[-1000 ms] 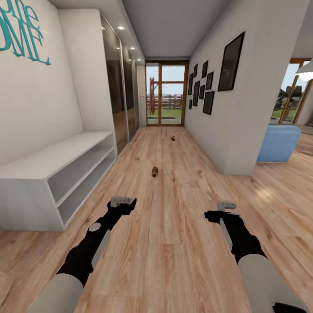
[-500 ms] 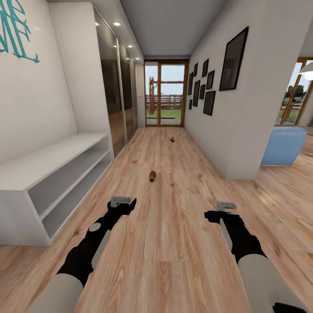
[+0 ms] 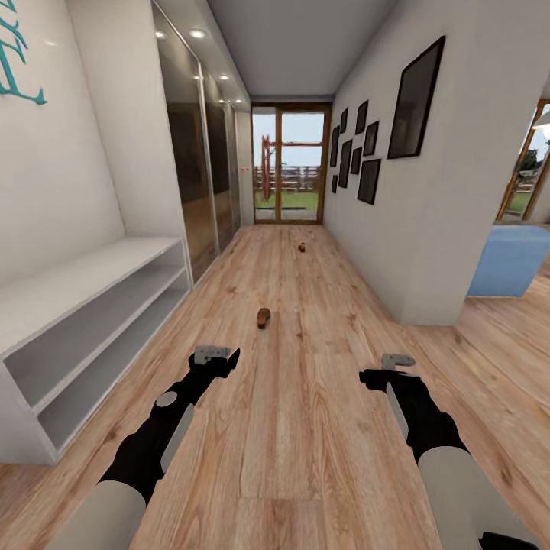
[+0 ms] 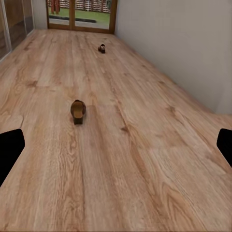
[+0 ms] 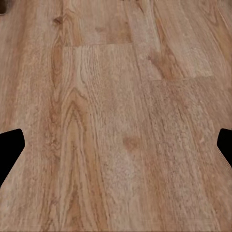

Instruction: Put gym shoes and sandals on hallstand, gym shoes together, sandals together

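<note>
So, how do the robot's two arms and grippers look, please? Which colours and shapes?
Both arms have a pale grey-white upper segment, then a slim black forearm with a light grey panel along it. The left arm also carries a small round grey disc. The left gripper and the right gripper each end in a small grey block on a black wrist. In the wrist views the fingers appear as plain black shapes.

Far sandal near the glass door is too small to make out its strap. White shelf unit and teal wall letters above it are cut off by the frame edge.

Plank floor — two sandals.
</note>
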Robot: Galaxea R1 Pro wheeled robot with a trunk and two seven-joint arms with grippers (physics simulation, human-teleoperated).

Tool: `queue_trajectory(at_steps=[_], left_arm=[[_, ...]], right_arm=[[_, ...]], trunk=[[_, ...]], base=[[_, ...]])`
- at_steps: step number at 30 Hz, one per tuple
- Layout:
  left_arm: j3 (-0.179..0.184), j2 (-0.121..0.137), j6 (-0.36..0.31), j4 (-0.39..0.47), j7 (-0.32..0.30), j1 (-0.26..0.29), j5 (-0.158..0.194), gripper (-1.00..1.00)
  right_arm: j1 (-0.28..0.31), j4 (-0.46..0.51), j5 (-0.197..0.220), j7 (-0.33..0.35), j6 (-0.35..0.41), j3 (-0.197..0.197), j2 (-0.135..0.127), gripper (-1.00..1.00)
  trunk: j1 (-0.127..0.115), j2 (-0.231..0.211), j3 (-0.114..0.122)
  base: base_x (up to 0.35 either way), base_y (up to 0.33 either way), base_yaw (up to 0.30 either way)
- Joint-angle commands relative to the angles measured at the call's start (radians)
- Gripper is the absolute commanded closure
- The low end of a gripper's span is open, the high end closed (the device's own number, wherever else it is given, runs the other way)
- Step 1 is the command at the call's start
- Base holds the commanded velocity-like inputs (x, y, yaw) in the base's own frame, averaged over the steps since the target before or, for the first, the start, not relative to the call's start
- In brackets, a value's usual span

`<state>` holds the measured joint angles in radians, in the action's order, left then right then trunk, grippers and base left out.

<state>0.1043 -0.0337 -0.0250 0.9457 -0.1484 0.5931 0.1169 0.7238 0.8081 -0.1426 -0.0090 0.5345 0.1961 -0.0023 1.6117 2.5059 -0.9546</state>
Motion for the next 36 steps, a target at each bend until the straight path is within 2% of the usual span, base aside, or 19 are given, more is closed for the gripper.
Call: queue_trajectory(at_steps=[1, 36], left_arm=[[0.000, 0.000, -0.003, 0.000, -0.003, 0.001, 0.010, -1.00], [-0.001, 0.000, -0.002, -0.011, -0.003, 0.001, 0.010, -1.00]], right_arm=[[0.001, 0.002, -0.009, 0.002, 0.005, 0.000, 0.000, -1.00], [0.001, 0.002, -0.009, 0.002, 0.005, 0.001, 0.001, -1.00]], trunk=[[0.000, 0.000, -0.001], [0.000, 0.000, -0.001]], base=[[0.349, -0.092, 0.000], [0.349, -0.092, 0.000]])
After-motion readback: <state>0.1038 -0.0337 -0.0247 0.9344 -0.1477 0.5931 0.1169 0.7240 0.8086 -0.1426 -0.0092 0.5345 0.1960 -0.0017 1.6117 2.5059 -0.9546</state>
